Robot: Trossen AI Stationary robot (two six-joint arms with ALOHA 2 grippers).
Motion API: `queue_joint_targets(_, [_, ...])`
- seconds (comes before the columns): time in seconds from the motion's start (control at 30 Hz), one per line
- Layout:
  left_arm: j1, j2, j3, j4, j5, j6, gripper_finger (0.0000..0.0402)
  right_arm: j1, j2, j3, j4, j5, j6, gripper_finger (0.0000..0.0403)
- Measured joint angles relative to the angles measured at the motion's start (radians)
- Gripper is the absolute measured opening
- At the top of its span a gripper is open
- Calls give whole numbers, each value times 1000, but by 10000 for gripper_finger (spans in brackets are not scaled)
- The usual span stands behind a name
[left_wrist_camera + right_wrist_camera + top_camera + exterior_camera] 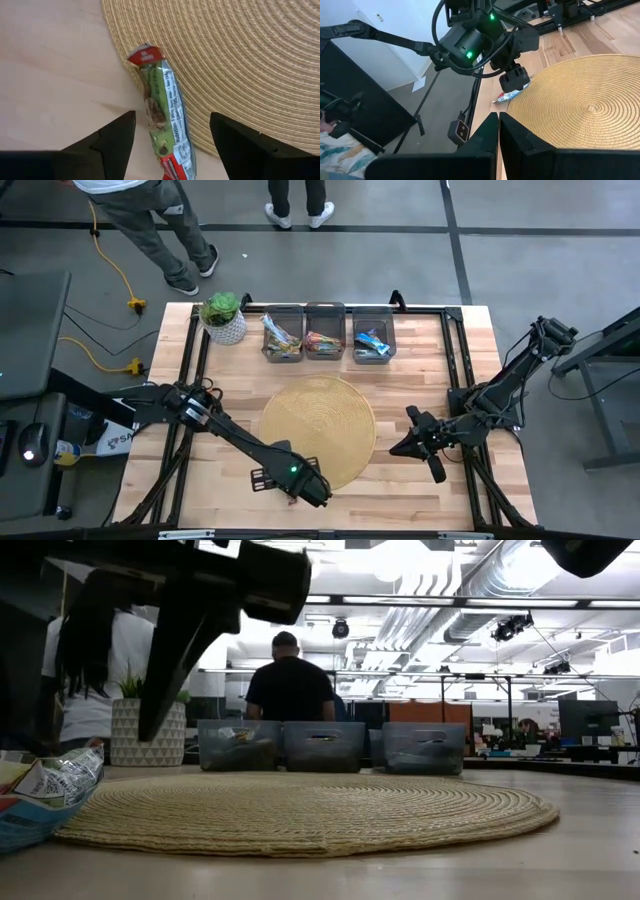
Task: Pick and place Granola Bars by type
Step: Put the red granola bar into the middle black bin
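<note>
Left gripper [172,145] fingers spread either side of a green granola bar [165,120] lying across the round woven mat's [320,425] edge, right gripper [432,450] pressed together beside the mat

Robotics lab in open-plan office: wooden bench [430,480] on grey floor, exposed ceiling ducts [480,580], monitors [585,720], yellow cables [105,270], people [290,680] standing nearby.

R tool [498,131] shut | L tool [514,80] over bar [511,94] | mat [585,102] edge
</note>
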Motion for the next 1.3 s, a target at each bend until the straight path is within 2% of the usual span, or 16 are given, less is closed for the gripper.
queue_joint_targets(0.2, [-2, 0, -13, 0, 11, -5, 252, 0, 0, 0, 0, -5, 0, 0])
queue_joint_targets(0.53, [0, 1, -146, 215, 27, -9, 252, 0, 0, -1, 1, -9, 11, 0])
queue_joint_targets(0.8, [0, -4, -179, 291, 36, -8, 249, 0, 0, -1, 1, -9, 11, 0])
queue_joint_targets(0.9, [0, -3, -179, 292, 36, -7, 232, 0, 0, -1, 0, -9, 11, 0])
queue_joint_targets(1.3, [0, 0, -180, 291, 42, 2, 115, 0, 0, -1, 0, -8, 11, 0])
